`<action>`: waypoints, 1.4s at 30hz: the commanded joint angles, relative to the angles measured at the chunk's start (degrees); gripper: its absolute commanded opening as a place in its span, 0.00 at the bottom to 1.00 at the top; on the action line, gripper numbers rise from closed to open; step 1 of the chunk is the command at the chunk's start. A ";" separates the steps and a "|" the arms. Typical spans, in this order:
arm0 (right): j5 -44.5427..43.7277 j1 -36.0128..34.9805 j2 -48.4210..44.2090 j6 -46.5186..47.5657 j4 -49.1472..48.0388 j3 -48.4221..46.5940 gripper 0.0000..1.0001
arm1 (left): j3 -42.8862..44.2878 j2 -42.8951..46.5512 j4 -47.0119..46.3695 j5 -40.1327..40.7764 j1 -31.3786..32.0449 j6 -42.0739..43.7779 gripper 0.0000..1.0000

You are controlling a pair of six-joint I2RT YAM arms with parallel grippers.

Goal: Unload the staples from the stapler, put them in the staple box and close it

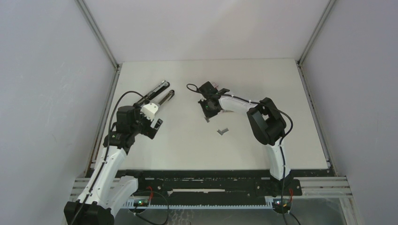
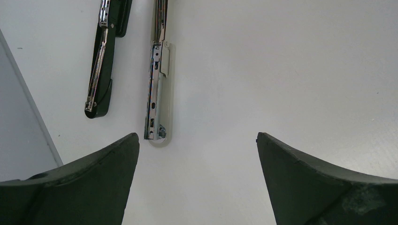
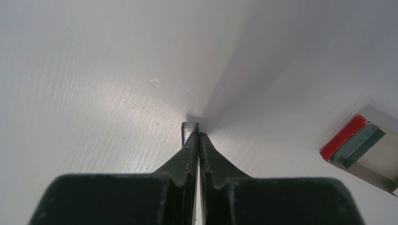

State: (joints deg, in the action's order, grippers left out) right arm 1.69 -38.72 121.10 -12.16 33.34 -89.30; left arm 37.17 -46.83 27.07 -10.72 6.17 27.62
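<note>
progress: stapler (image 2: 157, 93) lies splayed open on the desk (image 2: 291, 70); its rail looks bare; staples (image 3: 190, 127) already out; only setting them down seems left | staples: tiny grey ribbed strip close over the desk, pinched in the right hand (image 3: 197, 137)'s pressed-together tips | left hand (image 2: 197, 138): spread, empty, near the stapler

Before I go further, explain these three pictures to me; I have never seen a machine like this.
These are two robot arms bolted to a white table. One picture looks down from above; the other two come from cameras on the wrists. The left gripper is open, facing a stapler folded open on the table. The right gripper is shut, seemingly pinching the staples, a tiny grey strip, at its tips. A small red-edged box lies nearby.
</note>
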 commanded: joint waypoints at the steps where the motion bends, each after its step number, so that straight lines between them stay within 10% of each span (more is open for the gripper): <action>1: -1.91 0.35 -3.57 0.21 -0.25 -2.60 0.00 | -1.48 0.85 -2.28 -0.07 -0.30 0.86 1.00; 42: -15.64 12.33 -9.74 -12.32 -5.36 7.49 0.00 | -1.48 0.51 -2.28 0.13 -0.37 0.93 1.00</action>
State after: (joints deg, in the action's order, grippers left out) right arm -13.26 -26.70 112.84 -23.42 29.98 -81.41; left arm 37.17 -46.83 27.07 -10.70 6.17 27.62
